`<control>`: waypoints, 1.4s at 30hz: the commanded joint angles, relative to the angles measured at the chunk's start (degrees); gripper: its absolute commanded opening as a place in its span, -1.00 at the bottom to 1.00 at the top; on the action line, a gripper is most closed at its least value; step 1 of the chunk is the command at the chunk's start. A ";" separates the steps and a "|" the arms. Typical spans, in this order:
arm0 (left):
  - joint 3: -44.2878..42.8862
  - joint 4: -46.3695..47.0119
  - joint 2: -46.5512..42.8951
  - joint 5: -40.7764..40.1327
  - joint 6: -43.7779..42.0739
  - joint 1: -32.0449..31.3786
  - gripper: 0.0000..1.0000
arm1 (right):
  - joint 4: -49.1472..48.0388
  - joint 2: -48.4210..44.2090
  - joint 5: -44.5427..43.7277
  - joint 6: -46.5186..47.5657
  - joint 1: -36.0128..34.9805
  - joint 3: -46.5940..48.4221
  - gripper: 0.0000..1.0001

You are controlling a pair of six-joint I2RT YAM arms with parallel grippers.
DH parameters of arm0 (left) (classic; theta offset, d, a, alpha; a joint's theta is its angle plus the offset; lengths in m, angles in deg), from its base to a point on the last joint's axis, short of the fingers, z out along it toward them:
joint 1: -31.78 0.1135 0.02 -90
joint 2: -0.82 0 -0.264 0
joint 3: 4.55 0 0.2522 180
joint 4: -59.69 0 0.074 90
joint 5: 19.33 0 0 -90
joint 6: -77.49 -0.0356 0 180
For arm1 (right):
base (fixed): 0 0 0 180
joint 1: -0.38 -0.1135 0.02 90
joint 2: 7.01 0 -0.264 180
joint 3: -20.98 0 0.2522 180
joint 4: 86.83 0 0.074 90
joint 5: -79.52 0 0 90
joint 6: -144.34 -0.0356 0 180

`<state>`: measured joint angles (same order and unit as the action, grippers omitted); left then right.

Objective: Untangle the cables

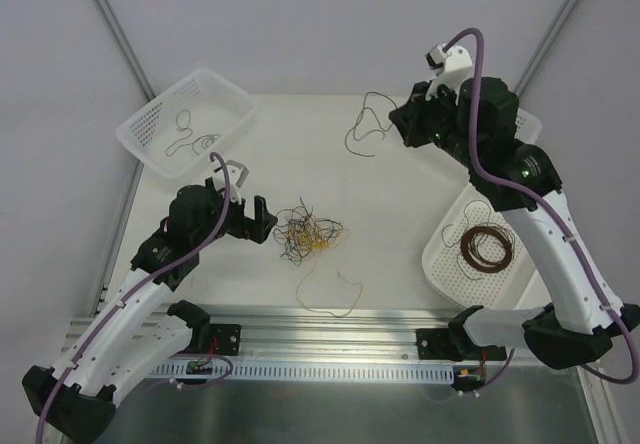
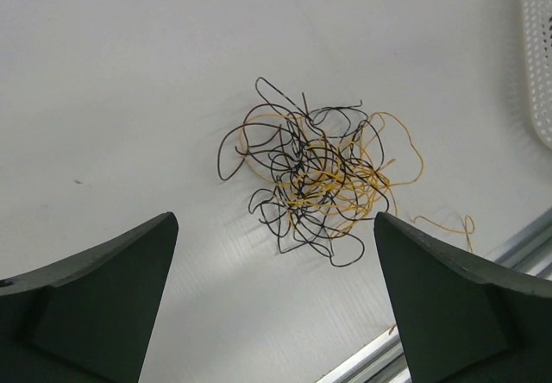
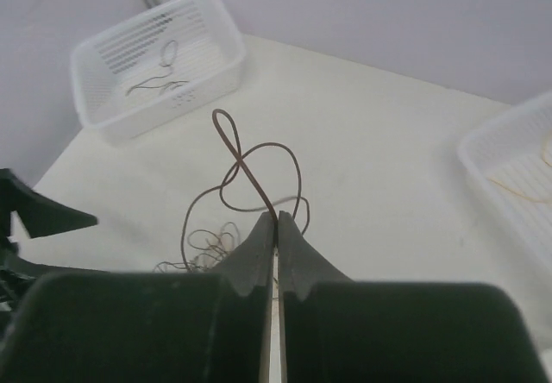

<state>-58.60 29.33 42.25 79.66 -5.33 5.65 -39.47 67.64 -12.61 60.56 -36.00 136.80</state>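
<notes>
A tangle of thin black and yellow cables (image 1: 308, 232) (image 2: 319, 180) lies mid-table. My left gripper (image 1: 262, 216) (image 2: 274, 219) is just left of it, well above the table, wide open with nothing between its dark fingers (image 2: 112, 297). The tangle sits just beyond the fingertips. A single brown cable (image 1: 365, 124) (image 3: 250, 172) hangs in loops from my right gripper (image 1: 405, 129) (image 3: 276, 215), which is shut on it and raised above the far side of the table. One loose thin strand (image 1: 330, 294) lies near the front edge.
A white basket (image 1: 140, 134) (image 3: 216, 64) at the far left holds a few separated strands. A white tray (image 1: 440, 254) at the right holds a neat dark-brown wire coil (image 1: 487, 247). Another white basket (image 3: 517, 167) sits at the far right. A metal rail (image 1: 330, 349) runs along the front.
</notes>
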 commanded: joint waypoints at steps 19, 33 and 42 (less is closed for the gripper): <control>4.95 -4.23 -3.02 -21.91 -0.94 0.55 0.98 | 13.77 -26.66 3.63 -15.18 44.54 -39.65 -0.99; 6.19 -3.09 -1.44 -18.75 -1.29 0.55 0.98 | 12.97 -21.65 -2.52 -20.28 52.64 -49.50 -0.40; 6.19 -1.95 -0.30 -17.09 -1.82 0.55 0.98 | 12.45 -23.32 1.69 -14.93 49.58 -44.41 0.62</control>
<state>-52.39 25.25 41.15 60.25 -6.05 5.65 -25.87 46.09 -13.94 42.70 15.86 88.10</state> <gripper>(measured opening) 0.992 0.795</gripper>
